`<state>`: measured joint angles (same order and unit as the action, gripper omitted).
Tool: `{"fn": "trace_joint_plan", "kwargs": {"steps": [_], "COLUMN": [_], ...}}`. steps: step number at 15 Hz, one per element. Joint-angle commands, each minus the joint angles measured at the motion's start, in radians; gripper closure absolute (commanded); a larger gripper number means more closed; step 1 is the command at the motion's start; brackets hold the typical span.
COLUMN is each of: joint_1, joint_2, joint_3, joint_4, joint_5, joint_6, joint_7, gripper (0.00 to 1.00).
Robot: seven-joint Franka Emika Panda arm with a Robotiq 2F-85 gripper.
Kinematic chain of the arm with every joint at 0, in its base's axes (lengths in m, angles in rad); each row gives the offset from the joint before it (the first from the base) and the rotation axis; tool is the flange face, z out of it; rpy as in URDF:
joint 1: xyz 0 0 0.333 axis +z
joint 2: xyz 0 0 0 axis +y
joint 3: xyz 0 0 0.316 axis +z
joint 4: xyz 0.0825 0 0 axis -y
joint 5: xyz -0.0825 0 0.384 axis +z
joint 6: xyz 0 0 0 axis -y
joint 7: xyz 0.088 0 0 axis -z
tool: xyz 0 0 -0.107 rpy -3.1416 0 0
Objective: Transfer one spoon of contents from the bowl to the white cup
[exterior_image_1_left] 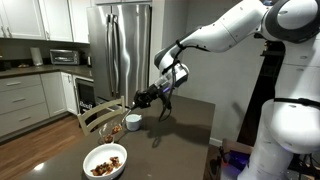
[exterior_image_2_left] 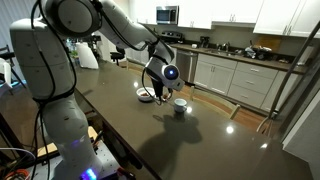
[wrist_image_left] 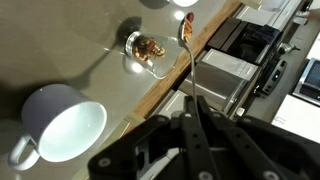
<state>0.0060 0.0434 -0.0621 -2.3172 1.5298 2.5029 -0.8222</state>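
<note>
In an exterior view, my arm reaches in from the right over a dark bench [exterior_image_1_left: 185, 125]. My fingers [exterior_image_1_left: 145, 99] hang above the white cup [exterior_image_1_left: 133, 122], which stands near the middle of the bench. The wide white bowl [exterior_image_1_left: 105, 160] sits nearer the camera, well apart from the cup, with brown and reddish contents [exterior_image_1_left: 105, 163] heaped inside. A small glass dish [exterior_image_1_left: 113, 130] with similar pieces stands between bowl and cup. A steel fridge [exterior_image_1_left: 125, 50] rises behind. (The spoon shows as a thin pale line here.)

In an exterior view from across the room, my fingers [exterior_image_2_left: 160, 90] point down just beside the white cup [exterior_image_2_left: 180, 105] on the bench [exterior_image_2_left: 200, 140], with kitchen cabinets [exterior_image_2_left: 235, 75] beyond.

In the wrist view, my fingers [wrist_image_left: 190, 100] are pinching the long thin handle of the spoon [wrist_image_left: 190, 65]. The handle runs away from me to its tip near the bench edge, where a few reddish contents [wrist_image_left: 187, 22] rest on it. The white cup [wrist_image_left: 65, 125] stands at lower left, its inside bright, apart from the spoon. The glass dish [wrist_image_left: 145, 50] lies between cup and spoon tip on the bench [wrist_image_left: 90, 60].
</note>
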Motion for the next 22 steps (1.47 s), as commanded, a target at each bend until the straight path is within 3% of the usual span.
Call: {"fn": "trace_joint_plan", "kwargs": {"steps": [1, 22], "joint_1": [-0.029, -0.113], "joint_2": [-0.027, -0.04], "joint_3": [-0.005, -0.085], "joint_4": [-0.012, -0.067], "joint_5": [-0.007, 0.008], "joint_6": [-0.016, 0.014], "joint_7": [-0.01, -0.029], "gripper": [0.96, 0.96]}}
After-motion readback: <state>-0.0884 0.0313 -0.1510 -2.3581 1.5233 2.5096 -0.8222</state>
